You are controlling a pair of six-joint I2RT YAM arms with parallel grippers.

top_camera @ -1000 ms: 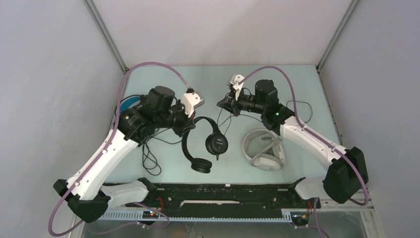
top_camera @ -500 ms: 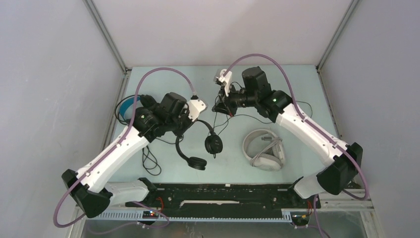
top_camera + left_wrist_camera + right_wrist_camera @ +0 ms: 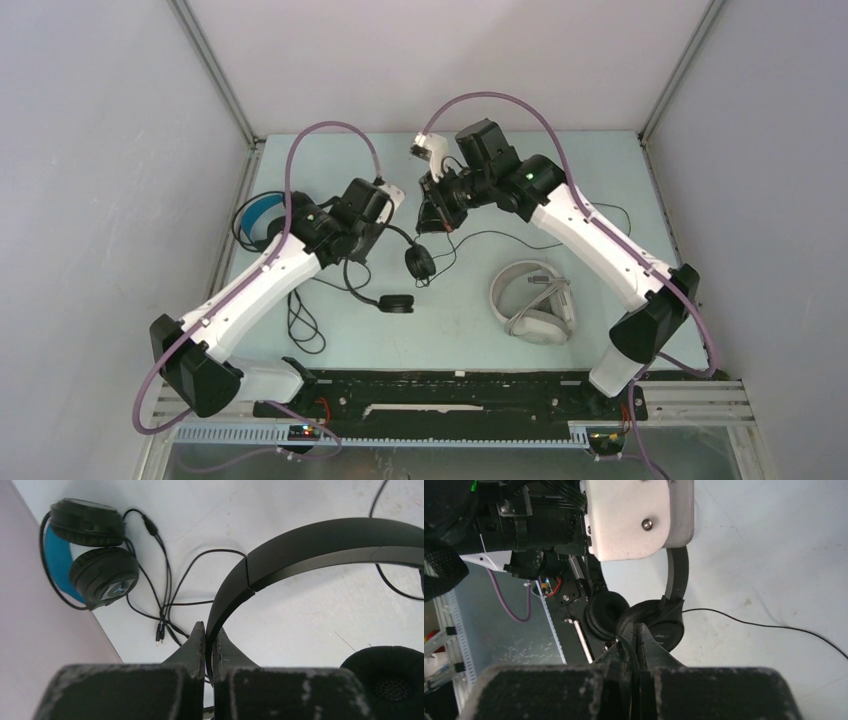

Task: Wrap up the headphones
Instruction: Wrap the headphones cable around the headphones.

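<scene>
**Two robot arms hold a thin black headset**

On the pale table (image 3: 460,345), a white headset (image 3: 538,325) lies at 4 o'clock and a blue-lined black headset (image 3: 262,212) at 9. At centre, the left gripper (image 3: 209,630) pinches the thin black headset (image 3: 420,263) by its band. The right gripper (image 3: 638,632) pinches a black cable (image 3: 629,642).

Thin headset (image 3: 310,550) black. Bulky headset (image 3: 100,572) black, blue lining. Large headset (image 3: 543,325) white. Table (image 3: 470,335) pale mint. Arm hoses (image 3: 330,128) purple.
</scene>
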